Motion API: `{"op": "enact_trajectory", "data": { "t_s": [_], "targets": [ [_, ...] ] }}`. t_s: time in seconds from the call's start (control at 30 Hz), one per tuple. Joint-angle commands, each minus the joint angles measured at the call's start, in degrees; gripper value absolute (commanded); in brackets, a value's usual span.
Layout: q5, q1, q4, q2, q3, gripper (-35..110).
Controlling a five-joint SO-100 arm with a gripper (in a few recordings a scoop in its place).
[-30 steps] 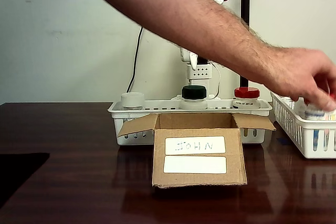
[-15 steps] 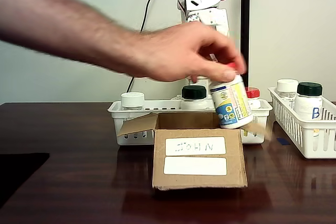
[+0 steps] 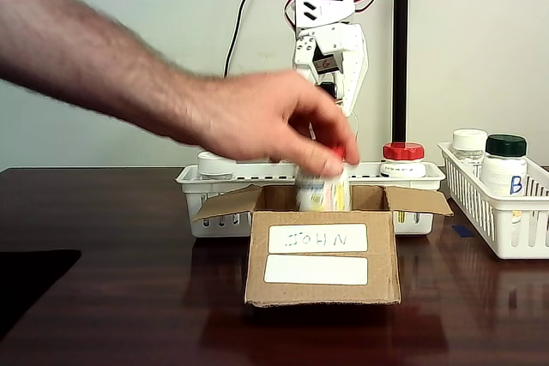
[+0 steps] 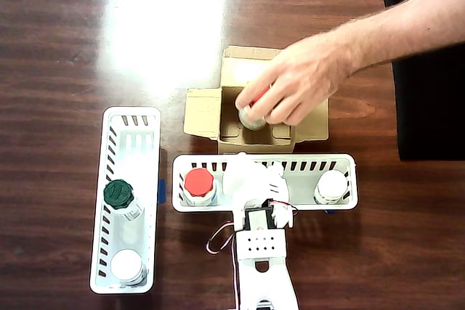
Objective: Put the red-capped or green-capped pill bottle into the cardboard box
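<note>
Across two baskets (image 4: 341,159), five bottles (image 4: 119,194)

A person's hand (image 3: 266,122) covers the red cap of the blurred bottle (image 3: 323,192) in the cardboard box (image 3: 322,255).

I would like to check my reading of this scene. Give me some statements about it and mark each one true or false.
1. A person's hand holds a red-capped bottle in the opening of the cardboard box. True.
2. The flaps of the box are shut. False: they stand open.
3. The long basket behind the box holds another red-capped bottle. True.
4. The green-capped bottle stands inside the cardboard box. False: it stands in the side basket, next to a white-capped bottle.
5. The upper label on the box is blank. False: it bears handwriting; the lower label is blank.
</note>
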Motion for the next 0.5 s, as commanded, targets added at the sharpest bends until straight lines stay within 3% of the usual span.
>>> {"op": "enact_trajectory", "data": {
  "t_s": [0.0,0.47],
  "targets": [
    [1.32,1.41,-2.90,0.53,1.58,52],
    [6.24,2.81,-9.32,13.80,21.97,52]
  ]
}}
